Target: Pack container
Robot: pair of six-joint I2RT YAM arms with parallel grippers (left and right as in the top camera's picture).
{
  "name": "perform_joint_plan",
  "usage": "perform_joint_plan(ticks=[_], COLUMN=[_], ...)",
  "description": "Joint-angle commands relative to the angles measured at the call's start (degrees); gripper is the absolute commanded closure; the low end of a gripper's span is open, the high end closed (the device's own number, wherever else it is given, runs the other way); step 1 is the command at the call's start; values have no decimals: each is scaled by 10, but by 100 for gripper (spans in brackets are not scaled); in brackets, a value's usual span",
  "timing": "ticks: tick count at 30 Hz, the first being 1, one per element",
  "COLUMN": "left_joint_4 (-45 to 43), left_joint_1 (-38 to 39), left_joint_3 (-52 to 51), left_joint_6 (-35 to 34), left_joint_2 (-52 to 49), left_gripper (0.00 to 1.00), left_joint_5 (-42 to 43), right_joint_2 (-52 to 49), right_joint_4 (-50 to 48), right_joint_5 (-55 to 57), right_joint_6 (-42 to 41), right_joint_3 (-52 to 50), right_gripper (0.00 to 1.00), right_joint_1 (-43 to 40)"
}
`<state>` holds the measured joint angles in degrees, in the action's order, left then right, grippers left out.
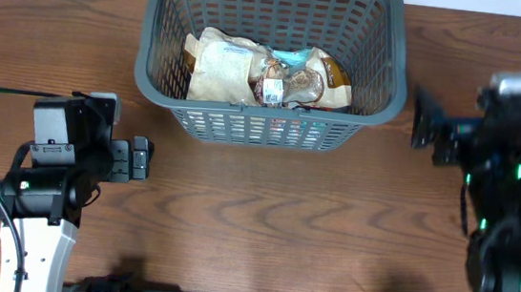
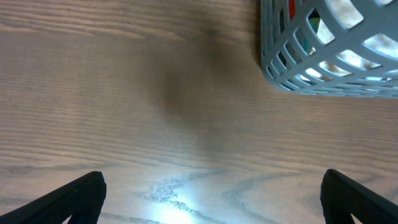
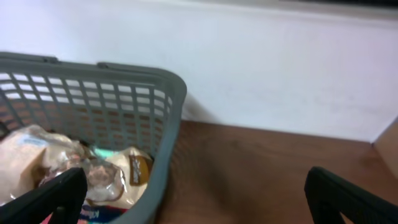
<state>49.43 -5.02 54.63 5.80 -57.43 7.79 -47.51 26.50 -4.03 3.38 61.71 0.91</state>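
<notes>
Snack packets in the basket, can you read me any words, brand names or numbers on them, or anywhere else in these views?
No text can be read in any view.
Snack packets in the basket: printing shows, but it is too small and blurred to read.
White label on the middle packet: dark marks only, unreadable.
Table and wall: no writing to be seen.

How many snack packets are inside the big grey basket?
3 show in the basket: a pale packet on the left, a clear-wrapped packet in the middle, a brown packet on the right. They overlap, so more may hide underneath.
</notes>
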Motion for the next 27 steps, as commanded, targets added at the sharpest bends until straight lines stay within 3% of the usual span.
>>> perform_joint_plan(ticks=[1,8,21,27], left_joint_4=[0,0,0,0], left_joint_1=[1,1,1,1], left_joint_3=[-2,-2,-2,-2], left_joint_6=[-1,-1,-1,-1], left_joint_2=[2,2,2,2], left_gripper=[1,1,1,1], left_joint_5=[5,5,5,5], right_joint_2=[70,167,188,189], right_joint_4=[-20,-98,-494,-583], right_joint_5=[-23,-40,-65,-65], right_joint_6=[3,-17,-33,-29], right_joint_3=[-69,-207,-489,-563], right_gripper=[1,1,1,1], right_joint_1=[-4,-5,-1,-1])
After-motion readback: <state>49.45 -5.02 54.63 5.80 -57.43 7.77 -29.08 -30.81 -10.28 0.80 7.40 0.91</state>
